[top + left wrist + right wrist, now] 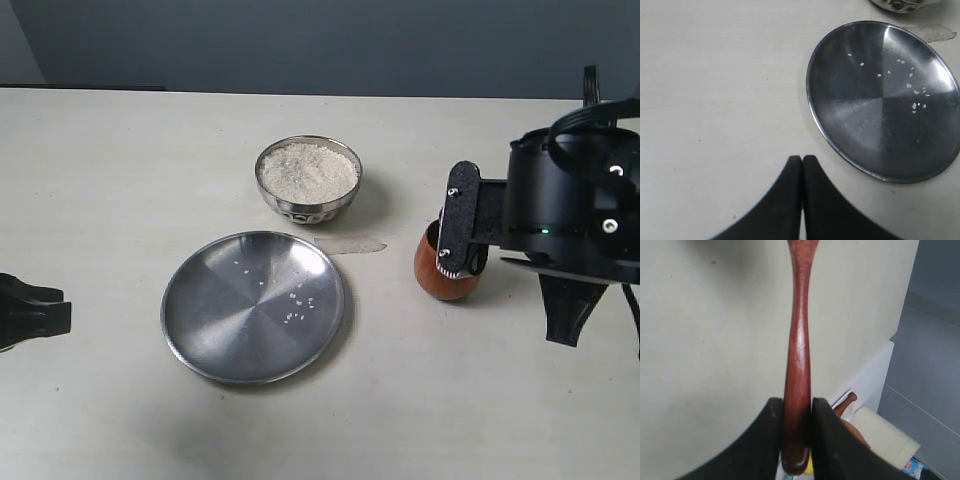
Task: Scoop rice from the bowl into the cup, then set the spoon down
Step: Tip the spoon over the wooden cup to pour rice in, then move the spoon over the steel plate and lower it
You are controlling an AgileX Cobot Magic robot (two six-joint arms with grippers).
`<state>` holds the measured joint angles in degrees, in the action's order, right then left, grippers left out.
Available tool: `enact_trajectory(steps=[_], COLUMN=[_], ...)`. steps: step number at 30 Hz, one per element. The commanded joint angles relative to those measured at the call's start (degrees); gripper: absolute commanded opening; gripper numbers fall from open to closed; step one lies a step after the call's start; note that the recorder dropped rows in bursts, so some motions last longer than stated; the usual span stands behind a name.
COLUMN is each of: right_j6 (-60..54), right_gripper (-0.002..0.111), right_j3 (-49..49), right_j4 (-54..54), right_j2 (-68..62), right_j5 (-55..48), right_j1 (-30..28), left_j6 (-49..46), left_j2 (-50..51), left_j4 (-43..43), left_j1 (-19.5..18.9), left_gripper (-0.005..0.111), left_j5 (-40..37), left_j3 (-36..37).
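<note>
The steel bowl stands at the back centre, heaped with white rice; its dimpled side also shows in the left wrist view. The brown wooden cup stands to its right, half hidden behind my right gripper. That gripper is shut on the end of the wooden spoon's handle; the spoon's oval bowl runs out of the frame. In the exterior view the right arm hides the spoon. My left gripper is shut with nothing in it, low at the left edge.
A flat steel plate with a few loose grains lies in front of the bowl, right of the left gripper. A strip of tape sticks to the table between plate and cup.
</note>
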<state>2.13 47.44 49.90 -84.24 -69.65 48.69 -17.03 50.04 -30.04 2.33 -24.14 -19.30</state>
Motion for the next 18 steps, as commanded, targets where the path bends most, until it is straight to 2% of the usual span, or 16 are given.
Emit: enact_trajectory(steps=[1, 6, 10, 18], right_j6=[-0.3, 11.6, 21.3, 35.8], right_gripper=[-0.001, -0.001, -0.001, -0.001], right_j3=[-0.3, -0.3, -0.2, -0.3], right_j4=[-0.2, 4.0, -0.8, -8.2], right_j2=[-0.7, 0.6, 4.9, 15.6], right_j5=[-0.3, -0.3, 0.2, 13.6], right_j1=[0.0, 0.0, 0.0, 0.0], left_j6=[0.1, 0.1, 0.1, -2.8], left_j2=[0.0, 0.0, 0.0, -4.2], left_j4=[-0.3, -0.3, -0.3, -0.1], left_j1=[0.1, 0.1, 0.1, 0.1], left_gripper=[0.000, 0.000, 0.000, 0.000], left_j5=[-0.1, -0.1, -0.2, -0.2], left_j3=[-0.4, -0.4, -0.4, -0.4])
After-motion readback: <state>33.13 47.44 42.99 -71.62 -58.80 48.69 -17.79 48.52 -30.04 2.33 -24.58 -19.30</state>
